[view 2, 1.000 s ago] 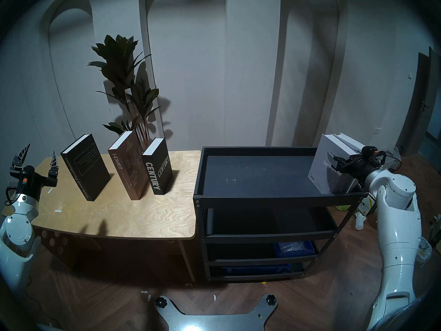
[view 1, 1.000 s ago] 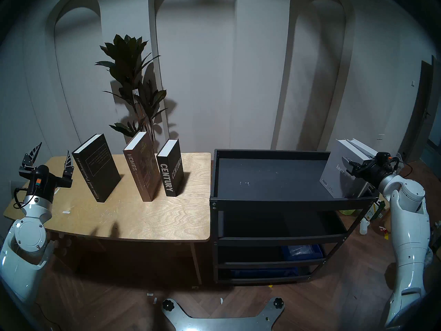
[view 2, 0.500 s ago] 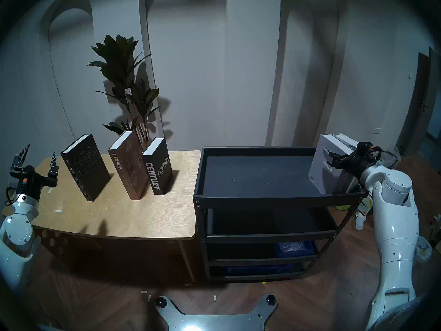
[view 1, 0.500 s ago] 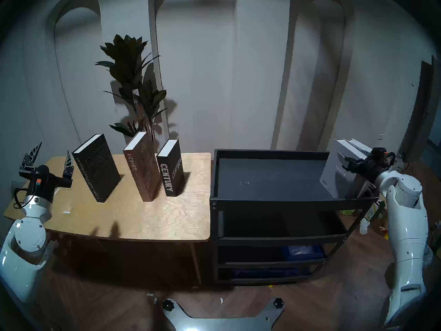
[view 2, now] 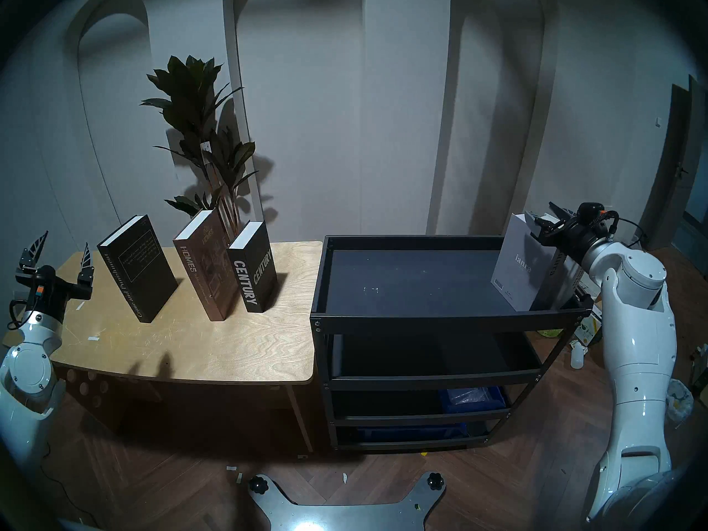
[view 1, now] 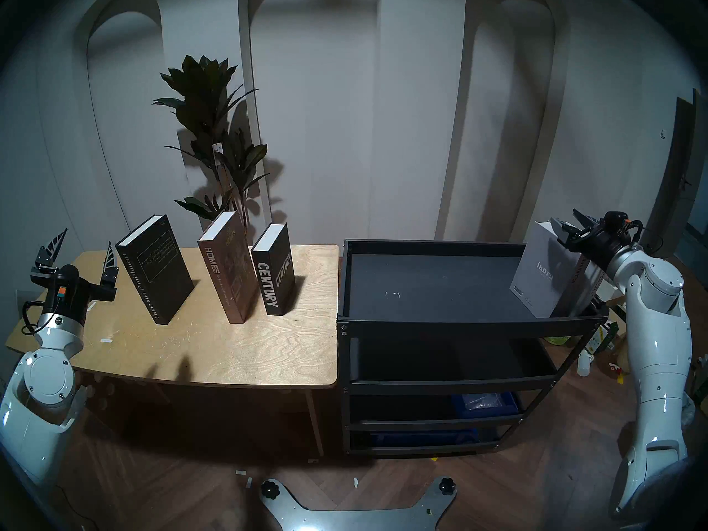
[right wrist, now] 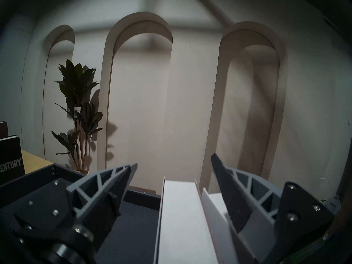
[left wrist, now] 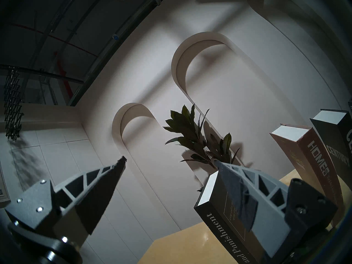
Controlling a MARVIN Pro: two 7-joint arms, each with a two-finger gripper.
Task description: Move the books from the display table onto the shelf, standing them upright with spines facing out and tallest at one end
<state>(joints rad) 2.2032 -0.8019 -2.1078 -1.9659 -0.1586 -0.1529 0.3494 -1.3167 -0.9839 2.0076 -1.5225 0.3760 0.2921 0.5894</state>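
Head stereo left: the wide light plywood display table [view 1: 214,346] fills the 8 o'clock part of the view. Three books stand upright on it: the black hardcover "Crime and Punishment" [view 1: 155,267], the tall brown hardcover "HOMES" [view 1: 228,267] and the thick black hardcover "CENTURY" [view 1: 272,269], with a dark leafy potted plant [view 1: 214,135] behind them at 11 o'clock. The left gripper [view 1: 82,250] hangs at 9 o'clock just beside the first book, fingers spread wide and holding nothing. The black metal multi-tier shelf [view 1: 459,321] stands at 4 o'clock, touching the table's end. At the right end of its tray top stand the pale grey hardcover "ianra" [view 1: 538,273] and a white hardcover [view 1: 588,289] pressed beside it. The right gripper [view 1: 572,223] sits at 3 o'clock over their top edges, fingers apart.

Head stereo right: the same layout, slightly shifted.

Left wrist: both fingers are spread; "Crime and Punishment" stands at 5 o'clock behind the right-hand finger, "HOMES" and "CENTURY" at 3 o'clock.

Right wrist: the fingers are apart, gripping nothing, above the white top edges of the two shelved books at 6 o'clock.
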